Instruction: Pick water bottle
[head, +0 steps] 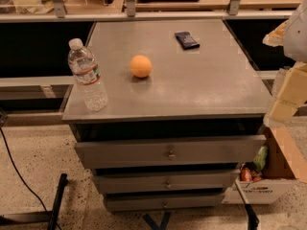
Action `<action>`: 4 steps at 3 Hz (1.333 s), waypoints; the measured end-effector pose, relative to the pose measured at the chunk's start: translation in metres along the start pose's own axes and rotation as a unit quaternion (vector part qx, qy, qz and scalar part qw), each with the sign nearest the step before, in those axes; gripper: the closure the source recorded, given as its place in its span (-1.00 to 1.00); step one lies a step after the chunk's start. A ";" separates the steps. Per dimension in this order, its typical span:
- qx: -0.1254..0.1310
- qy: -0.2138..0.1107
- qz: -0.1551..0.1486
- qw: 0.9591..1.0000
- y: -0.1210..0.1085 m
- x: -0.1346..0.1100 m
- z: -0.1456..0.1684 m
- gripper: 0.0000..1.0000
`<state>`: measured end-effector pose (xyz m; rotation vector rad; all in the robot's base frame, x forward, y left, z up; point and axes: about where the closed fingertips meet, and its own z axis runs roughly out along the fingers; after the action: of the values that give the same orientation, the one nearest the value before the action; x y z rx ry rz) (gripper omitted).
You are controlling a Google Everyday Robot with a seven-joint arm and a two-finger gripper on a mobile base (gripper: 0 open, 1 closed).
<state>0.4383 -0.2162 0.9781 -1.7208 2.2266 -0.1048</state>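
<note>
Ribs of clear plastic and a white screw cap mark the water bottle [87,75], which stands upright at the front left corner of the grey table [192,90], close to both edges, its white label with red and green marks wrapped around the upper body. An orange [141,66] sits near the middle of the top, to the right of the bottle and apart from it. A dark flat packet [186,40] lies farther back, towards the rear right. Below the top, three drawers [168,152] are stacked, the uppermost standing slightly out. The gripper [286,97] shows only as pale cream blocks at the right edge of the view, beside the table's right side and well apart from the water bottle; I cannot tell whether it is open or closed. An open cardboard box [283,176] sits on the speckled floor beneath it, and a black cable [19,176] trails across the floor at left.
</note>
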 end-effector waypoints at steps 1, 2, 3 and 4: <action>0.000 0.000 0.000 1.000 0.000 0.000 0.000 -1.00; 0.007 -0.013 0.002 1.000 -0.004 -0.006 0.000 -1.00; 0.013 -0.045 0.013 0.999 -0.029 -0.039 0.013 -1.00; 0.010 -0.083 0.019 0.996 -0.050 -0.084 0.028 -1.00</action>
<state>0.5115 -0.1457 0.9815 -1.6123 2.1288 0.0246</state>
